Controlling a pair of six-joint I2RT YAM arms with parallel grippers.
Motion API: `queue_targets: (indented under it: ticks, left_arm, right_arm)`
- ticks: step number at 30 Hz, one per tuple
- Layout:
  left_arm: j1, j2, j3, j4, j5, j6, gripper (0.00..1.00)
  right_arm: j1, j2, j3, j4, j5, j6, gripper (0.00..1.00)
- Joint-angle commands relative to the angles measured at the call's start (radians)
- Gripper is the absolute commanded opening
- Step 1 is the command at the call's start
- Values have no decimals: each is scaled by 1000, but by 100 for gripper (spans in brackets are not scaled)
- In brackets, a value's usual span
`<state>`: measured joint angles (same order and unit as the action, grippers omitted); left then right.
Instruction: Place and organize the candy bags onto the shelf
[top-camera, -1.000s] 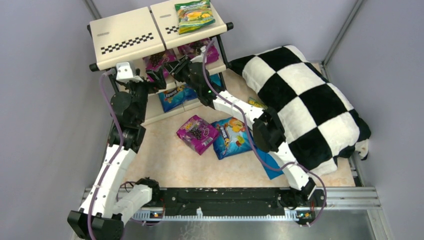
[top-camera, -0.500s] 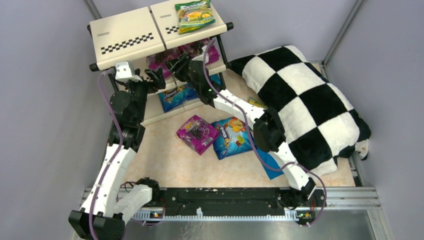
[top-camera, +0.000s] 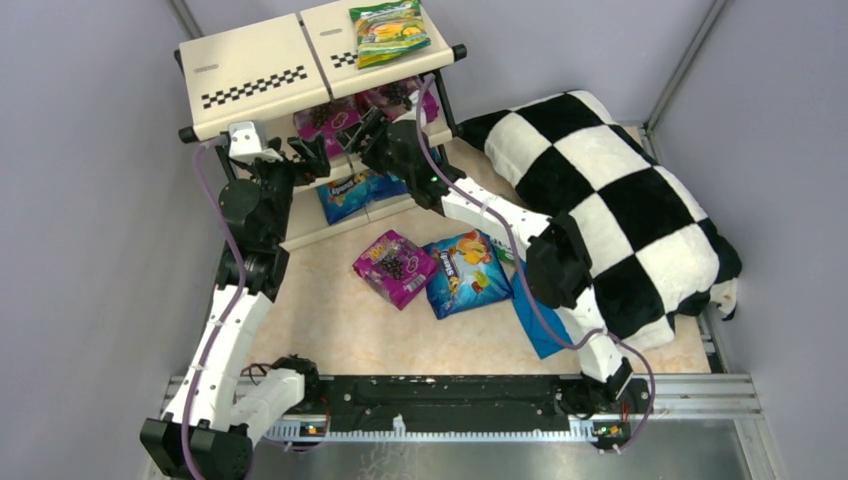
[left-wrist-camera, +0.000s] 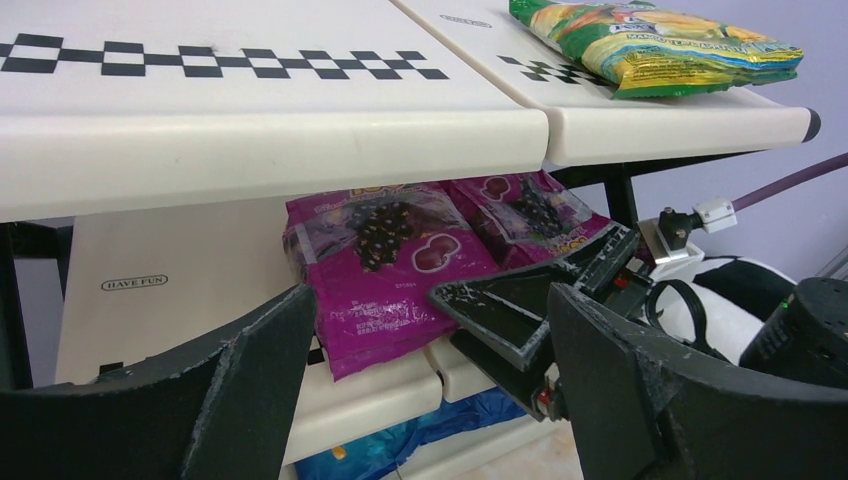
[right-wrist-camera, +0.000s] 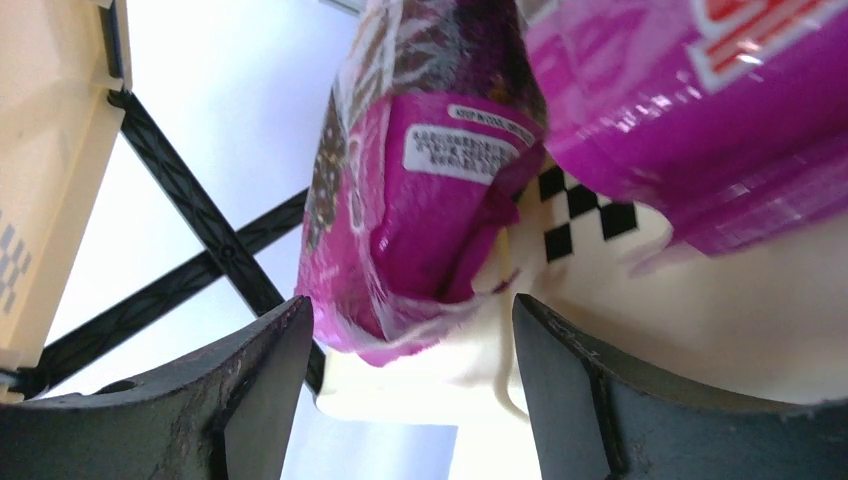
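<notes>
Right tool (right-wrist-camera: 410, 310) is standing with jaws spread wide, clamping nothing. Purple bag (right-wrist-camera: 420, 200) is lying just past the fingertips at 12 o'clock, its edge overhanging the middle tier of the shelf (top-camera: 250, 70), and the second purple bag (right-wrist-camera: 680, 110) is touching it at 2 o'clock.

Left tool (left-wrist-camera: 430, 300) is hanging wide open and empty, at 9 o'clock of the right tool in the top view.

Step, judging: bag placement is wrapping up. Next move is calling for the right tool to back out straight without snagging the overhang, then go to 6 o'clock for the loose purple bag (top-camera: 394, 267) and loose blue bag (top-camera: 465, 275) lying on the counter (top-camera: 330, 320).

Green bag (top-camera: 388, 30) is sitting on the top tier.
</notes>
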<state>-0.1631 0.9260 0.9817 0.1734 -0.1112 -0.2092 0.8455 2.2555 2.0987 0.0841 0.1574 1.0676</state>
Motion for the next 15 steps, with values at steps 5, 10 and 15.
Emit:
queue_targets:
  ticks: [5,10,15]
  left_arm:
    - [14,2,17,46,16,-10,91]
    - [14,2,18,49,22,-12,91]
    - [14,-1,20,48,32,-23,91]
  right_arm:
    - [-17,-260,-234,80,-79,-59,72]
    - [-16,-497,-556,178,-215,-290,73]
    - [-29,-738,-959,106,-228,-587,78]
